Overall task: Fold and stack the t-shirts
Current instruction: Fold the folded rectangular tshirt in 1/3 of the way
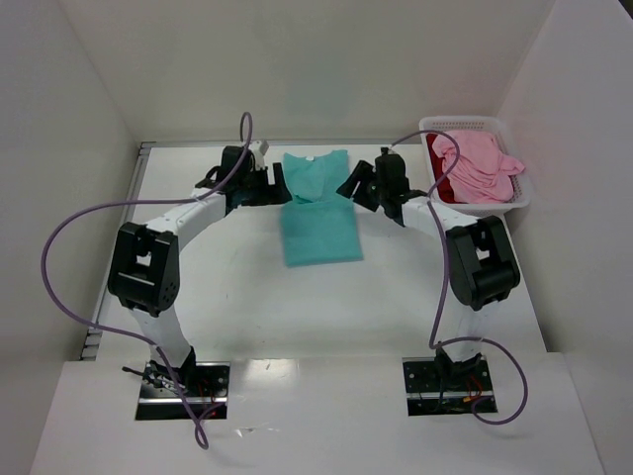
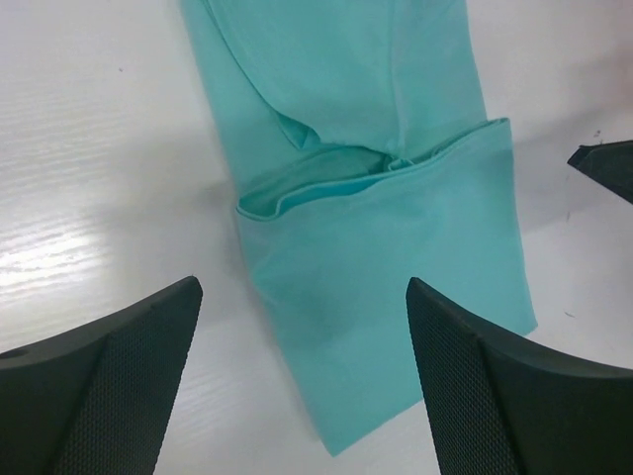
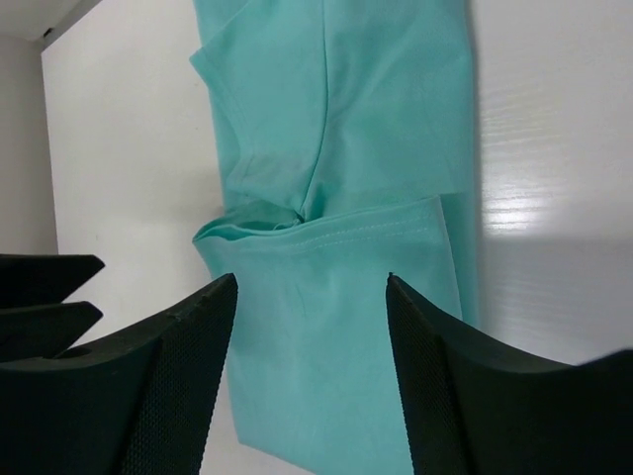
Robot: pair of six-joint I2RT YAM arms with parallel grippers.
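A teal t-shirt point(image 1: 318, 208) lies flat on the white table, folded into a narrow strip with its near end doubled over to the middle. My left gripper point(image 1: 269, 184) hovers at its left edge, my right gripper point(image 1: 362, 187) at its right edge. Seen from the left wrist, the teal t-shirt point(image 2: 386, 237) lies below my open left gripper point(image 2: 302, 327), nothing between the jaws. The right wrist view shows the teal t-shirt point(image 3: 336, 198) under my open right gripper point(image 3: 312, 327). A light pink t-shirt point(image 1: 482, 166) and a dark red t-shirt point(image 1: 443, 178) lie in the basket.
A white plastic basket point(image 1: 521, 198) stands at the table's back right corner, close to the right arm. White walls enclose the table on the left, back and right. The arm bases sit at the near edge.
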